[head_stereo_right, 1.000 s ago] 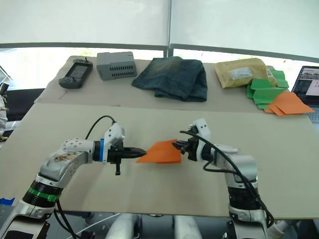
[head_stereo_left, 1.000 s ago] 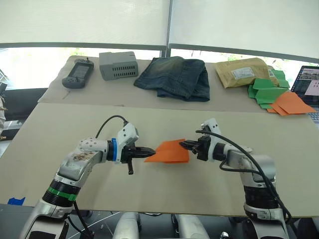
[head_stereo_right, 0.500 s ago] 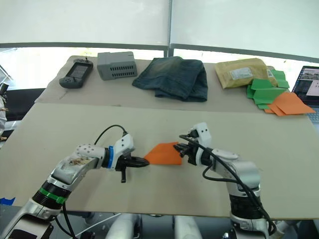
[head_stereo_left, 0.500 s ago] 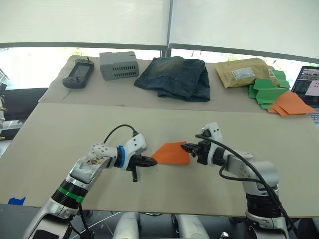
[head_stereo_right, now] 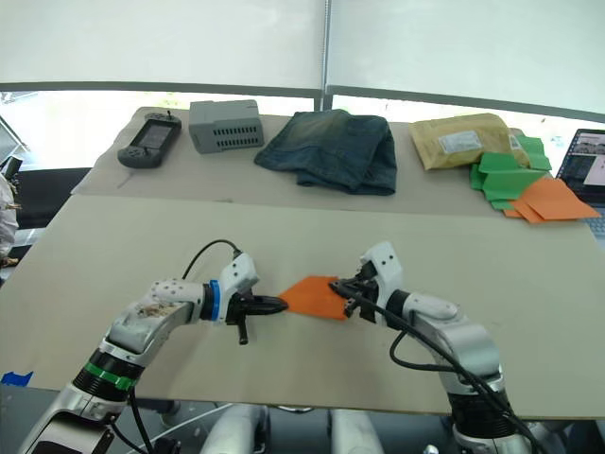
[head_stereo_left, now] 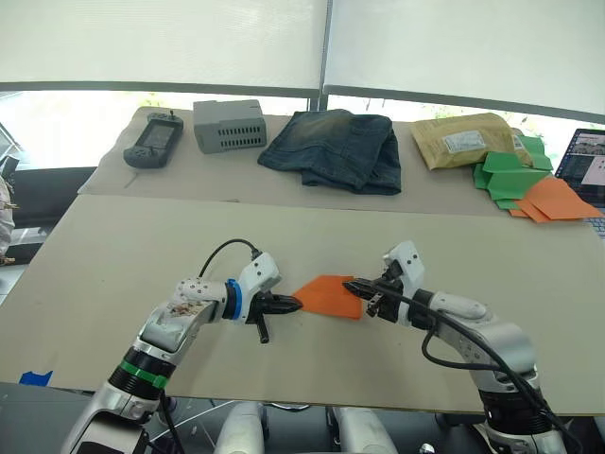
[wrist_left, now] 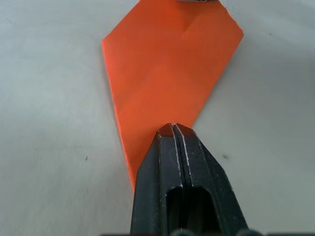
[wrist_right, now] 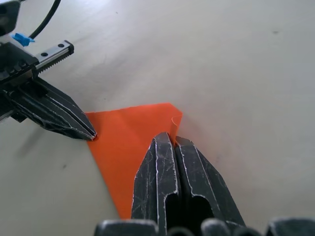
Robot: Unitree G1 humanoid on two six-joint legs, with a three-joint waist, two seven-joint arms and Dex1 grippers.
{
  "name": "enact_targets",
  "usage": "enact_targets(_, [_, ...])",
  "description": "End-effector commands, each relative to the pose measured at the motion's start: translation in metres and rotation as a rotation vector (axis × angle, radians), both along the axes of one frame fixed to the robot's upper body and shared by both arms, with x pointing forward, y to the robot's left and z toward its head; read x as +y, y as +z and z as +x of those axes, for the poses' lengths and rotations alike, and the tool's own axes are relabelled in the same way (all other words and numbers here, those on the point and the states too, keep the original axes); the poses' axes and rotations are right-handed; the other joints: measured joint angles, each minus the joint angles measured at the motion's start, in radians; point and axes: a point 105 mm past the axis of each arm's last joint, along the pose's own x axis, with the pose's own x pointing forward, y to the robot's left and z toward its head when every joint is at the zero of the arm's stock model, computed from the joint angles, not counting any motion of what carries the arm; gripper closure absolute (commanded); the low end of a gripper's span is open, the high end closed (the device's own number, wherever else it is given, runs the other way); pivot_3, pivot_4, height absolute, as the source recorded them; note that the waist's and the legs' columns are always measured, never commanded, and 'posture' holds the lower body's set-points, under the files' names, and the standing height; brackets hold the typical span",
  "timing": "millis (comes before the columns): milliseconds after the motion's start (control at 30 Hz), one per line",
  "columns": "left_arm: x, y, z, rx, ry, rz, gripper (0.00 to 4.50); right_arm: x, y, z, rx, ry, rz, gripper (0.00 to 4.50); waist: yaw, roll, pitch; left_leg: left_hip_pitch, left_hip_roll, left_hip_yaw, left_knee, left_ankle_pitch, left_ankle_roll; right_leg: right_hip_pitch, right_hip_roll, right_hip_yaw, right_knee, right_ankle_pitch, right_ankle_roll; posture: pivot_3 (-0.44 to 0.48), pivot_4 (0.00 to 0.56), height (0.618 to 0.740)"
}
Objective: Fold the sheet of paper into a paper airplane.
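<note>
**Two grippers pin an orange wedge at centre frame**

The sheet of paper (head_stereo_left: 328, 294), already creased into a pointed wedge, lies flat on the tan table (head_stereo_left: 113, 246) at the centre of the frame. The left gripper (head_stereo_left: 294, 305), fingers pressed together, bears on its narrow tip. The right gripper (head_stereo_left: 353, 284), likewise closed, pinches the wide end, where a small edge curls up, apparently anchoring the paper for another fold. Jeans (head_stereo_left: 336, 148) lie along the upper edge.

Lab/office: cardboard-topped tables (head_stereo_left: 113, 246) by blinds (head_stereo_left: 161, 43), w/ laptop (head_stereo_left: 586, 161), grey device box (head_stereo_left: 230, 124).
</note>
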Motion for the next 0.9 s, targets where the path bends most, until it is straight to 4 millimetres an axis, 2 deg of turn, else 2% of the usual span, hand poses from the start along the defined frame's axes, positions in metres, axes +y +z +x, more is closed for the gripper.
enact_targets(33, [0.006,-0.029,-0.011,0.102,0.044,0.07,4.5,-0.005,0.001,0.0,-0.068,0.022,-0.032,4.45,0.002,0.0,0.0,0.0,0.0,0.0,0.0,0.0,0.0,0.0,0.0,0.0,0.0,0.0,0.0,0.0,0.15,0.718])
enact_targets(167, [0.006,-0.031,-0.014,0.117,0.061,0.066,4.5,-0.019,-0.001,0.001,-0.076,0.033,-0.027,4.45,0.007,0.0,0.0,0.0,0.0,0.0,0.0,0.0,0.0,0.0,0.0,0.0,0.0,0.0,0.0,0.0,0.15,0.718])
enact_targets(267, [0.006,-0.032,-0.015,0.118,0.065,0.068,4.5,-0.027,-0.002,0.001,-0.055,0.047,-0.009,3.63,0.012,0.0,0.0,0.0,0.0,0.0,0.0,0.0,0.0,0.0,0.0,0.0,-0.001,0.0,0.0,0.0,0.15,0.718])
enact_targets(467, [0.007,-0.032,-0.015,0.116,0.075,0.068,4.5,-0.033,-0.002,0.003,0.003,0.052,0.047,1.6,0.015,0.0,0.0,0.001,0.0,0.001,0.0,0.0,0.0,0.0,0.0,0.0,0.0,-0.001,-0.001,0.0,0.15,0.718])
enact_targets(800, [0.007,-0.031,-0.012,0.105,0.082,0.065,4.5,-0.03,0.002,0.011,0.083,0.179,0.068,1.6,0.015,0.0,0.0,0.002,0.0,0.001,0.0,0.0,0.0,0.0,0.0,0.0,0.0,-0.001,-0.001,0.0,0.15,0.718])
enact_targets(900, [0.008,-0.03,-0.01,0.099,0.084,0.067,4.5,-0.027,0.002,0.008,0.085,0.23,0.056,2.41,0.017,0.0,0.0,0.001,0.0,0.001,0.0,0.0,0.0,0.0,0.0,0.0,-0.001,0.0,-0.001,0.0,0.15,0.718])
